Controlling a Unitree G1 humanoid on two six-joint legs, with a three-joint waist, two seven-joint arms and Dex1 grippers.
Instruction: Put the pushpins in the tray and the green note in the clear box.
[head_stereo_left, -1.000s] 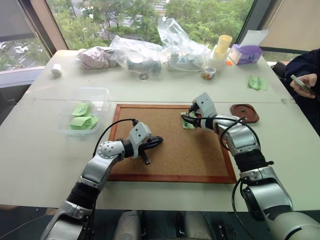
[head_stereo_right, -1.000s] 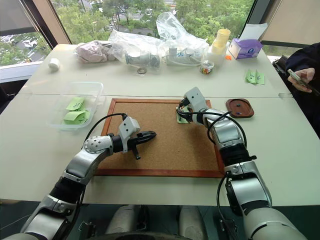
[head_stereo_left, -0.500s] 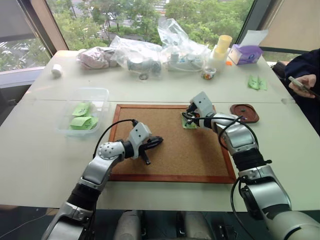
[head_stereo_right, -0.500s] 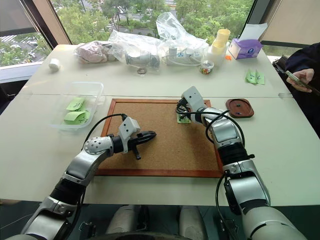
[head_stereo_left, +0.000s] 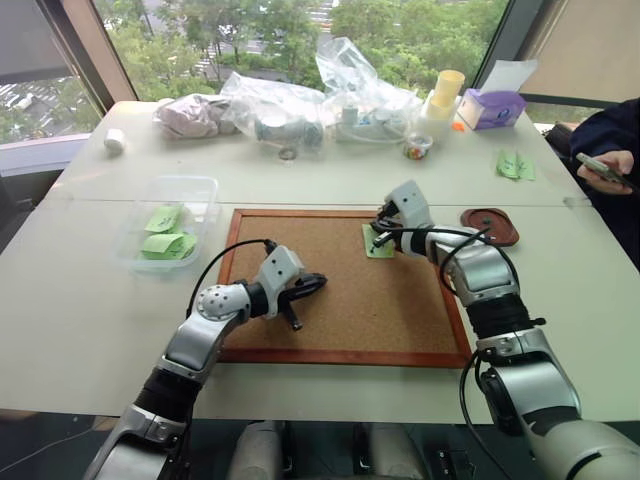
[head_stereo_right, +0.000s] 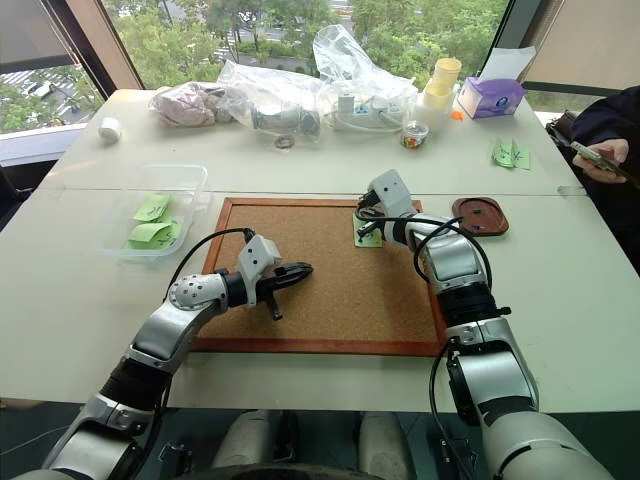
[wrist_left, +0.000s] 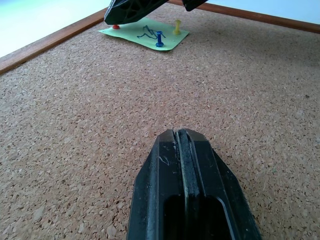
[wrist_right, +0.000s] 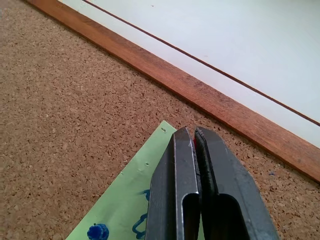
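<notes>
The green note (head_stereo_left: 379, 243) lies pinned near the far right of the corkboard (head_stereo_left: 340, 320). In the left wrist view a blue pushpin (wrist_left: 159, 39), a yellow pushpin (wrist_left: 177, 27) and a red pushpin (wrist_left: 116, 26) stand in it. My right gripper (head_stereo_left: 376, 237) sits at the note's corner, shut on the red pushpin, a sliver of red showing between its fingers (wrist_right: 180, 165). Hovering over the board's near left part, my left gripper (head_stereo_left: 312, 283) is shut and holds nothing. The brown tray (head_stereo_left: 490, 227) lies just right of the board. The clear box (head_stereo_left: 170, 232) stands at the left.
Green slips (head_stereo_left: 165, 245) lie inside the clear box. Clear plastic bags (head_stereo_left: 300, 105), a cup of coloured bits (head_stereo_left: 418, 148) and a purple box (head_stereo_left: 490, 107) line the table's far side. Two loose green slips (head_stereo_left: 515, 165) lie far right, near a person's hand (head_stereo_left: 610, 165) holding a phone.
My right gripper's fingers have closed at the note's far corner and the wrist has tipped a little. The left arm has kept still.
</notes>
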